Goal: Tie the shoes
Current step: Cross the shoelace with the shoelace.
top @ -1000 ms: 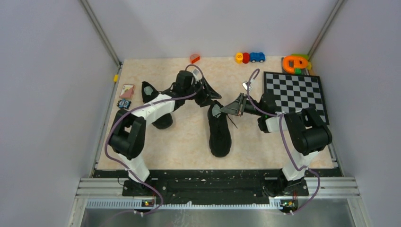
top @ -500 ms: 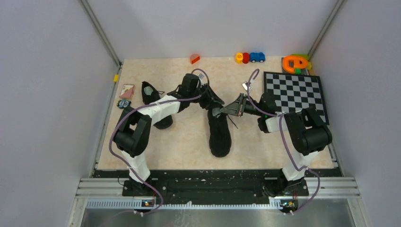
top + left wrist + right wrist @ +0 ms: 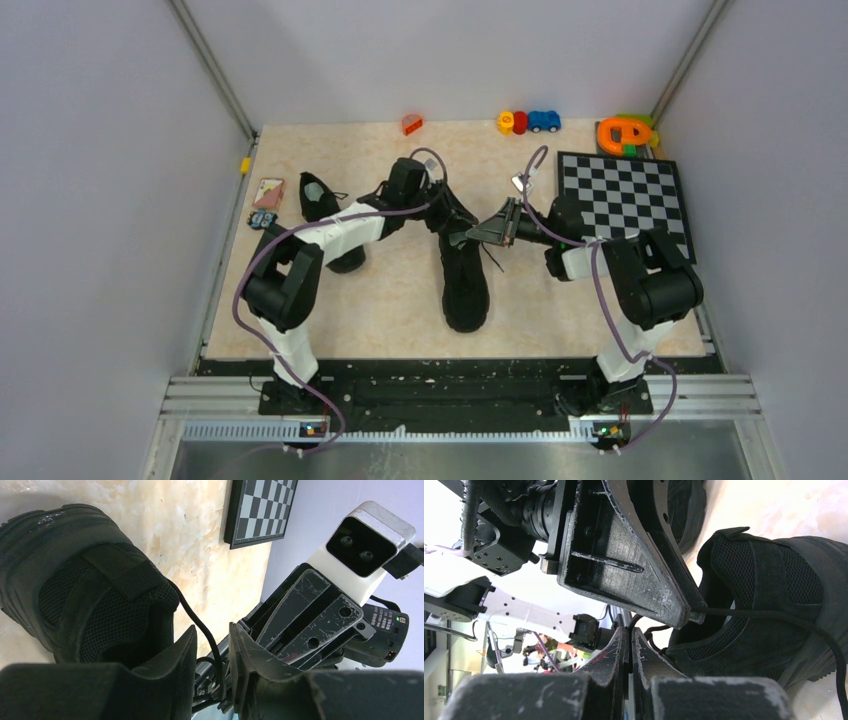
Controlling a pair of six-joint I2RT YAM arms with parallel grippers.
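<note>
On the beige marbled bench (image 3: 400, 290) between grey walls (image 3: 110, 150), left fingers (image 3: 170, 665) stood slightly apart astride a shoe (image 3: 465, 280) lace (image 3: 200, 625), apparently unpinched; right fingers (image 3: 618, 654) were clenched together.

A checkerboard (image 3: 625, 195) lies on the beige table (image 3: 400, 300). Just behind it sits an orange-and-green toy (image 3: 624, 134). Farther left are small toy cars (image 3: 528, 122), an orange block (image 3: 412, 124) and a pinkish card (image 3: 268, 190).
</note>
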